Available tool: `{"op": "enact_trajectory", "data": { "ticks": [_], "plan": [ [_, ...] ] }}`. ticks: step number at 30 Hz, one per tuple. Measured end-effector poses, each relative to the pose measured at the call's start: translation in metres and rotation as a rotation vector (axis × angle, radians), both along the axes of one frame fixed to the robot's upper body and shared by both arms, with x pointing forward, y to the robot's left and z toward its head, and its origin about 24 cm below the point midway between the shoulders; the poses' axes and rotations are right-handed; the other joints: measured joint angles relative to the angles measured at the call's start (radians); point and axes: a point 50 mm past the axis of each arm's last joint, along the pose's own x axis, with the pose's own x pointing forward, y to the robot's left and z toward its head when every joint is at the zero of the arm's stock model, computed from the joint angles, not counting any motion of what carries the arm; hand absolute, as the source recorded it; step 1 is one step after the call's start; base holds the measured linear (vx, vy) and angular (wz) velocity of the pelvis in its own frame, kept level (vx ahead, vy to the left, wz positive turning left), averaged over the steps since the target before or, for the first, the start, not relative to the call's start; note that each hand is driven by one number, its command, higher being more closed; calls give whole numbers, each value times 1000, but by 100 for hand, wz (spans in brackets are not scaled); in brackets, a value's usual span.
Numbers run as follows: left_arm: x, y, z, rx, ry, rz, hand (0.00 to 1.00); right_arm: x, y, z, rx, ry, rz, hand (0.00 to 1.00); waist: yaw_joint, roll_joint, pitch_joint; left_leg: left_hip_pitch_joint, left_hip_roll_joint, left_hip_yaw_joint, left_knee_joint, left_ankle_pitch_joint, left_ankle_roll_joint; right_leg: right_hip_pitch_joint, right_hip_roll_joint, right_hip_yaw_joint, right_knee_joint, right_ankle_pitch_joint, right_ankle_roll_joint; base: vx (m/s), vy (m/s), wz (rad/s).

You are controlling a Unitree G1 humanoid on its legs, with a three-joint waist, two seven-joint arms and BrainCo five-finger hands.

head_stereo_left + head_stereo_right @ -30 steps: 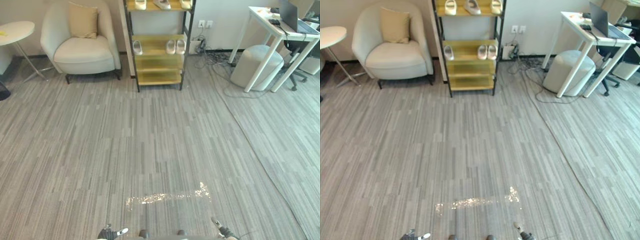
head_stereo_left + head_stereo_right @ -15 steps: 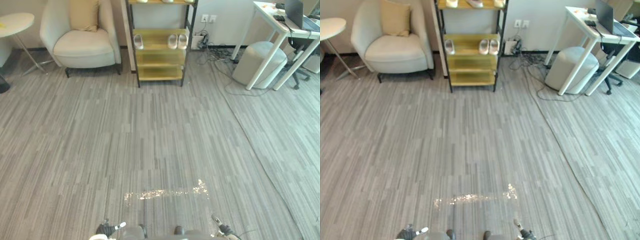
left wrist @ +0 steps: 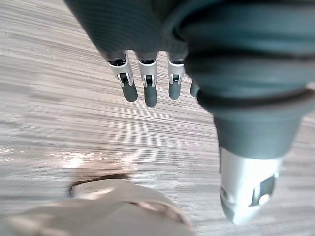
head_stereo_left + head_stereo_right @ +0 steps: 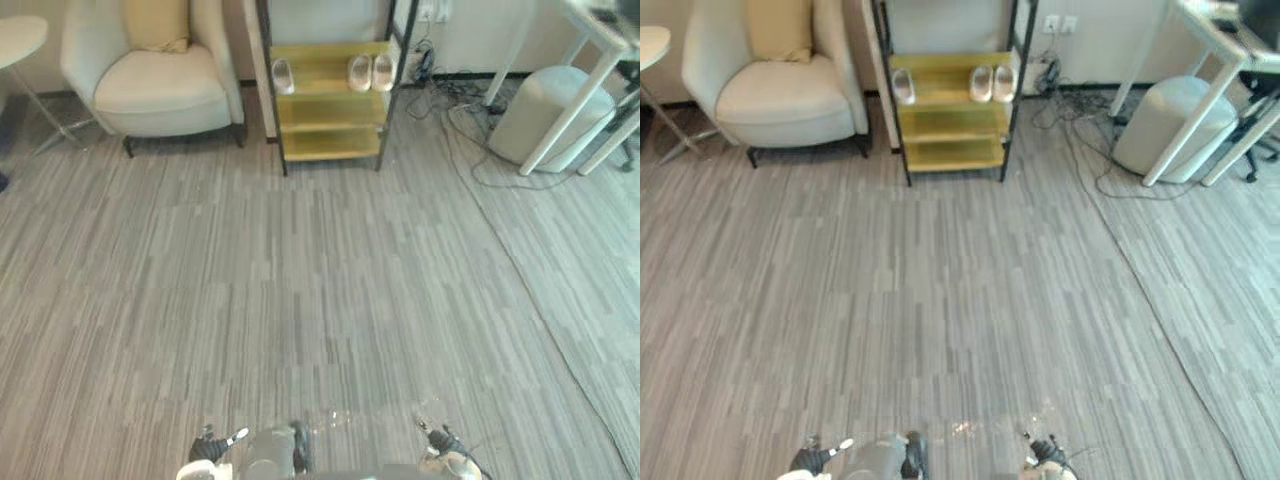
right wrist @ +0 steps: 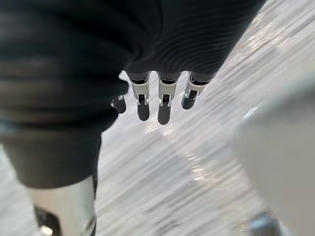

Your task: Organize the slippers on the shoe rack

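Left hand (image 3: 149, 91) and right hand (image 5: 165, 105) hang empty, fingers loose; slippers (image 4: 360, 72) sit on the rack (image 4: 330, 148) well ahead (a lone slipper (image 4: 283, 76) lies apart). Better to walk straight in, clear of the armchair (image 4: 150, 85), and stop square on

A cream armchair (image 4: 160, 85) with a tan cushion (image 4: 157, 22) stands by the wall. Across the striped floor (image 4: 300, 270), cables (image 4: 452, 108) trail beside a grey pouf (image 4: 548, 125).

Office lounge — grey carpet tiles (image 4: 300, 260), cream armchair (image 4: 150, 85), shoe rack (image 4: 330, 143), white desk (image 4: 1220, 35), round pouf (image 4: 548, 110).
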Motion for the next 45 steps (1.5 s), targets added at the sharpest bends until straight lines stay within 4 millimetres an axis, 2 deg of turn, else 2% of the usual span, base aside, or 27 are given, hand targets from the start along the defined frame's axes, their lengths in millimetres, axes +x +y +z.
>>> {"op": "enact_trajectory", "data": {
  "ticks": [3, 5, 7, 8, 9, 13, 14, 16, 18, 21, 23, 24, 26, 27, 28, 29, 30, 31, 32, 34, 35, 37, 38, 40, 41, 44, 45],
  "plan": [
    [20, -12, 3, -21, -42, -37, 0, 6, 0, 2, -10, -13, 27, 0, -10, 2, 2, 164, 7, -2, -120, -8, -8, -140, -19, -175, 21, -58, -93, 459, 8, 3],
    [30, -28, 3, -56, -63, -66, 0, 8, -1, 3, -27, -12, 52, 0, -22, 8, 3, 230, 25, -2, -169, -8, -8, -187, 4, -242, -147, -62, -112, 439, -61, 8],
    [35, -37, 3, -70, -66, -108, 0, 13, -2, 3, -31, -14, 62, 0, -45, 10, 4, 266, 38, -18, -205, -8, -8, -227, 42, -239, -373, -3, -123, 459, -146, 31],
    [37, -42, 2, -68, -59, -148, 0, 14, -3, 3, -33, -10, 65, 0, -60, 6, 5, 296, 37, -34, -234, -3, -25, -228, 70, -212, -565, 103, -132, 627, -259, 44],
    [37, -44, 1, -71, -48, -159, 0, 9, -6, 1, -35, 19, 75, 0, -69, 3, 4, 328, 37, -70, -245, 0, -48, -211, 92, -174, -644, 285, -155, 632, -251, 34],
    [38, -55, -1, -95, -43, -157, 0, 18, -21, 4, -79, 22, 91, 0, -62, 81, 24, 323, 102, -165, -157, 72, -165, -172, 142, -204, -576, 182, -206, 469, -207, 3],
    [37, -55, -1, -99, -44, -143, 0, 17, -21, 4, -81, 22, 88, 0, -66, 88, 28, 290, 118, -184, -44, 100, -163, -136, 153, -218, -577, 151, -210, 471, -251, 22],
    [38, -54, 1, -109, -69, -101, 0, 14, -14, 2, -78, 32, 128, 0, -53, 88, 45, 104, 192, -213, 456, 253, -137, 21, 176, -223, -633, 94, -227, 502, -195, 9],
    [43, -52, 4, -107, -99, -98, 0, 16, -9, 2, -74, 29, 152, 0, -39, 86, 48, -13, 225, -171, 613, 163, -101, 112, 191, -205, -659, 40, -238, 317, -52, -19],
    [47, -51, 8, -101, -136, -96, 0, 17, -7, 2, -69, 27, 154, 0, -33, 84, 48, -154, 222, -89, 532, 91, -86, 205, 189, -192, -716, 9, -217, 369, 1, -14],
    [49, -51, 10, -98, -148, -95, 0, 14, -7, 2, -66, 31, 137, 0, -23, 82, 49, -189, 194, -33, 348, 79, -87, 248, 180, -180, -753, -2, -200, 437, 102, -16],
    [49, -51, 10, -97, -151, -97, 0, 12, -8, 1, -63, 38, 126, 0, -20, 79, 49, -198, 139, -25, 127, 104, -95, 284, 163, -178, -780, -15, -177, 488, 169, -13],
    [50, -50, 10, -94, -151, -100, 0, 8, -6, -1, -50, 53, 108, 0, 11, 51, 45, -155, 49, -38, -95, 306, -40, 328, 125, -136, -803, -35, -133, 530, 202, -31],
    [49, -45, 10, -83, -145, -101, 0, 8, -2, -2, -39, 55, 107, 0, 12, 39, 32, -138, 32, -28, -108, 310, -28, 340, 114, -122, -824, -31, -130, 604, 174, -18],
    [48, -39, 9, -70, -135, -97, 0, 9, 6, -3, -17, 52, 113, 0, -3, 22, 34, -148, 39, -21, -32, 274, 33, 375, 101, -106, -874, 28, -105, 472, 128, -11],
    [46, -31, 9, -55, -131, -83, 0, 11, 12, -3, 0, 43, 107, 0, 19, 18, 39, -213, 56, -18, 122, 228, 55, 393, 106, -70, -877, 55, -98, 681, 273, -6],
    [44, -27, 10, -58, -136, -47, 0, 7, 14, -5, 7, 54, 99, 0, 21, -2, 12, -235, 35, -42, 107, 168, 38, 399, 89, -49, -833, 34, -69, 380, 226, -15],
    [40, -32, 7, -70, -114, -58, 0, 1, 6, -5, -12, 64, 98, 0, 16, 18, -1, -199, 27, -48, 22, 178, 47, 370, 94, -43, -713, -5, -33, 404, 262, 6],
    [39, -29, 6, -65, -106, -58, 0, 0, 9, -6, -8, 67, 103, 0, 12, -4, -5, -177, 8, -33, 23, 158, 39, 327, 65, -39, -594, -20, -19, 287, 150, 2],
    [37, -27, 5, -52, -85, -90, 0, 1, 9, -5, -8, 59, 108, 0, 3, -18, 0, -87, -37, -40, -10, 107, 29, 146, 15, -17, -165, 27, 24, 488, 163, 7],
    [34, -27, 3, -53, -65, -95, 0, 1, 5, -4, -18, 58, 109, 0, -6, -14, 4, -19, -49, -42, -38, 87, 21, 83, 9, -37, -40, 7, 2, 480, 130, 14],
    [33, -31, 2, -57, -52, -120, 0, 0, 1, -4, -30, 60, 111, 0, -12, 1, 14, 75, -55, -57, -95, 82, 21, 32, 5, -111, -13, -29, -43, 436, 88, 30],
    [36, -36, 3, -64, -60, -136, 0, -2, -2, -4, -37, 64, 108, 0, -15, 7, 17, 147, -56, -73, -155, 83, 20, -13, 8, -191, -70, -60, -87, 562, 66, 44],
    [37, -40, 2, -71, -58, -151, 0, 0, -3, -3, -40, 54, 106, 0, -17, 6, 17, 209, -55, -98, -210, 80, 15, -77, 18, -260, -215, -67, -104, 453, -3, 44],
    [38, -43, 2, -77, -54, -169, 0, 4, -4, -2, -42, 42, 104, 0, -26, 7, 18, 240, -50, -125, -239, 71, 0, -122, 37, -275, -369, -35, -116, 466, -85, 54],
    [34, -41, 0, -74, -41, -165, 0, 8, -2, -1, -36, 34, 108, 0, -42, 3, 22, 312, -37, -175, -280, 42, -50, -135, 93, -242, -681, 189, -151, 485, -155, 54],
    [30, -42, -2, -78, -24, -156, 0, 7, -7, -1, -47, 36, 102, 0, -52, 14, 20, 352, -10, -210, -283, 26, -73, -104, 120, -224, -695, 276, -202, 682, -269, 39]
  ]
}}
